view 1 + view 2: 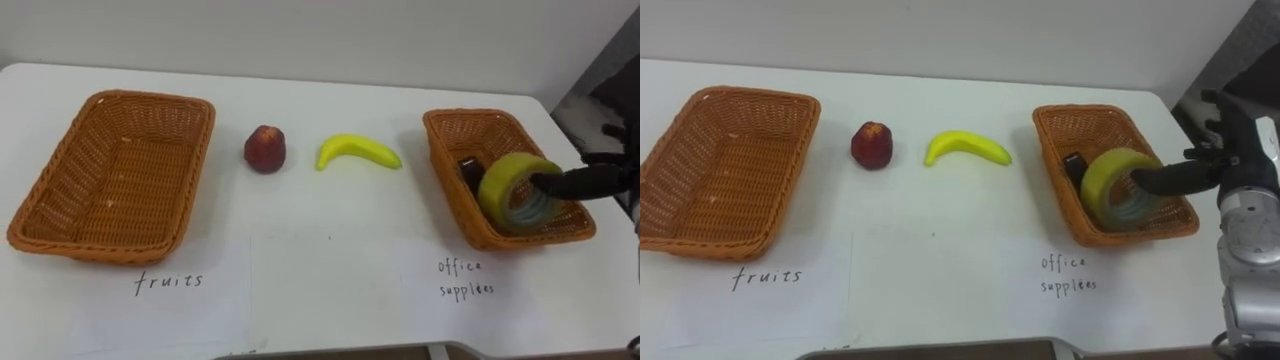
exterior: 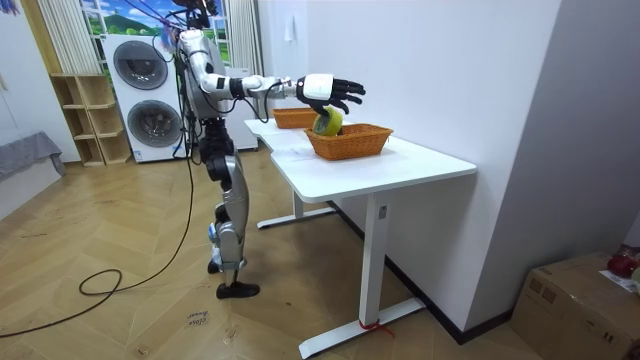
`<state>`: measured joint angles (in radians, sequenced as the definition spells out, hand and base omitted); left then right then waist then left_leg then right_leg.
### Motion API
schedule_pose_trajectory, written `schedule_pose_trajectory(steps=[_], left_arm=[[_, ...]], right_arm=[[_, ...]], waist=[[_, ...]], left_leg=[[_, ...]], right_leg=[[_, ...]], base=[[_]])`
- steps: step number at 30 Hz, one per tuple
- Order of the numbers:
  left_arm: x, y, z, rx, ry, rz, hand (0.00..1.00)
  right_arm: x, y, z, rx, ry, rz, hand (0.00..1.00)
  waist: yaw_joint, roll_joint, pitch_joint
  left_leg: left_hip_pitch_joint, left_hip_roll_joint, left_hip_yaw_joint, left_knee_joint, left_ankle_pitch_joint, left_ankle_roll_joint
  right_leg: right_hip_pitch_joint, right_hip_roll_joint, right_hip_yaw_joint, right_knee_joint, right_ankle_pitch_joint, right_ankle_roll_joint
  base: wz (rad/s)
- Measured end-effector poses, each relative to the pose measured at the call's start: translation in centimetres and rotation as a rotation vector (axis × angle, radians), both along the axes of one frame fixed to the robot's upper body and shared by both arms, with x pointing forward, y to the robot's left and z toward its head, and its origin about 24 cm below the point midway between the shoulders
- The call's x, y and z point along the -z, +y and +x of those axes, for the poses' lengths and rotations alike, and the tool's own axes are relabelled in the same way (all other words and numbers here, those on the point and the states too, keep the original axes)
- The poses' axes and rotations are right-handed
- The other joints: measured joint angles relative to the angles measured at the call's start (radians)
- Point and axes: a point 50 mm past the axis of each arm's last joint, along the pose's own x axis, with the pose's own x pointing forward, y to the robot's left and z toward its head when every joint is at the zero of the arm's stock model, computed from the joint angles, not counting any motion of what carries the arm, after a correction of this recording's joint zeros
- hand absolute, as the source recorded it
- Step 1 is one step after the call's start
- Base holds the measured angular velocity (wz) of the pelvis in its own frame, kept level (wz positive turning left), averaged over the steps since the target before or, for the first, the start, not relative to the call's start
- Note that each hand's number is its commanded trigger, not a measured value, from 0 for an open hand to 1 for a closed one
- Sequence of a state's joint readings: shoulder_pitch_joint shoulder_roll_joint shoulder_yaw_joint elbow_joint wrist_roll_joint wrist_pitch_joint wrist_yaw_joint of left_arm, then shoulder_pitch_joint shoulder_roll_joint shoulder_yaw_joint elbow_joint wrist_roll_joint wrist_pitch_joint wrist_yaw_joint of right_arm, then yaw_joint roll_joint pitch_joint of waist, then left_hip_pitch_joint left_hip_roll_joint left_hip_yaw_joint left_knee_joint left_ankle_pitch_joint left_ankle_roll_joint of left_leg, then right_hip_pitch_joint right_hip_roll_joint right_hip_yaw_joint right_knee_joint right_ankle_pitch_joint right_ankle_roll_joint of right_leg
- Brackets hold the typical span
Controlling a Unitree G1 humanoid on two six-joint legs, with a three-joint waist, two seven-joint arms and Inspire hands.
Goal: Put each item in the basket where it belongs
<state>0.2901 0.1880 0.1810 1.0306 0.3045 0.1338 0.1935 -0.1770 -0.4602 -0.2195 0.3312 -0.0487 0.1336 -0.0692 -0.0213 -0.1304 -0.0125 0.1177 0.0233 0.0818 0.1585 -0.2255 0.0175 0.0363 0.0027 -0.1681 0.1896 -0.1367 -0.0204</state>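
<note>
The fingers (image 1: 1170,180) of your right hand (image 1: 1238,140) are straight and spread, clenching nothing. One pokes through the tape roll (image 1: 1101,180), which is tilted over the right basket's (image 1: 1053,150) near end. To the left, the banana (image 1: 965,148) and apple (image 1: 871,145) lie on the table (image 1: 940,260).
</note>
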Motion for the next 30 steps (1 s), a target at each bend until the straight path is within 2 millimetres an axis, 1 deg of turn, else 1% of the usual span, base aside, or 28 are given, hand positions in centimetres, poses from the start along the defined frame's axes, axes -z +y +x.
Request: schedule_pose_trajectory(steps=[3,6,12,26,29,30], left_arm=[[0.00,0.00,0.03,0.000,-0.001,0.000,0.00],[0.00,0.00,0.04,0.001,-0.001,0.000,0.00],[0.00,-0.01,0.06,0.002,-0.002,0.001,0.00],[0.04,-0.08,0.02,0.000,0.000,-0.002,0.00],[0.09,-0.21,-0.02,0.000,0.000,-0.006,0.00],[0.11,-0.27,0.07,0.001,-0.002,-0.007,0.00]], right_arm=[[-0.23,0.11,0.06,-0.005,-0.010,-0.002,0.00],[-0.64,0.29,0.16,-0.014,-0.027,-0.006,0.00],[-0.69,0.32,0.18,-0.015,-0.030,-0.007,0.00],[-0.70,0.32,0.18,-0.017,-0.028,-0.010,0.00],[-0.80,0.34,0.19,-0.015,-0.035,-0.010,0.00],[-0.95,0.39,0.22,-0.015,-0.042,-0.011,0.00]], waist=[[0.000,-0.001,0.0010],[0.000,-0.001,0.0042],[0.000,-0.004,0.0070],[0.003,-0.006,0.0081],[0.003,-0.011,0.0109],[0.004,-0.014,0.0130]], left_leg=[[0.000,0.000,0.000,-0.001,0.000,0.000],[0.000,0.000,0.000,-0.003,0.000,0.000],[0.000,0.000,0.000,-0.007,0.000,0.000],[0.007,0.000,0.001,-0.008,0.000,0.000],[0.010,0.000,0.001,-0.009,0.000,0.000],[0.008,0.000,0.001,-0.010,0.000,0.000]], right_leg=[[0.000,0.000,0.000,0.000,0.000,0.000],[0.000,0.000,0.000,-0.001,0.000,0.000],[-0.002,0.001,-0.001,-0.003,0.000,0.000],[0.004,0.001,0.001,-0.002,0.000,0.000],[0.008,0.001,0.003,-0.001,0.000,0.000],[0.007,0.001,0.004,-0.001,0.000,0.000]], base=[[0.00],[0.00],[0.00],[0.00],[0.00],[0.00]])
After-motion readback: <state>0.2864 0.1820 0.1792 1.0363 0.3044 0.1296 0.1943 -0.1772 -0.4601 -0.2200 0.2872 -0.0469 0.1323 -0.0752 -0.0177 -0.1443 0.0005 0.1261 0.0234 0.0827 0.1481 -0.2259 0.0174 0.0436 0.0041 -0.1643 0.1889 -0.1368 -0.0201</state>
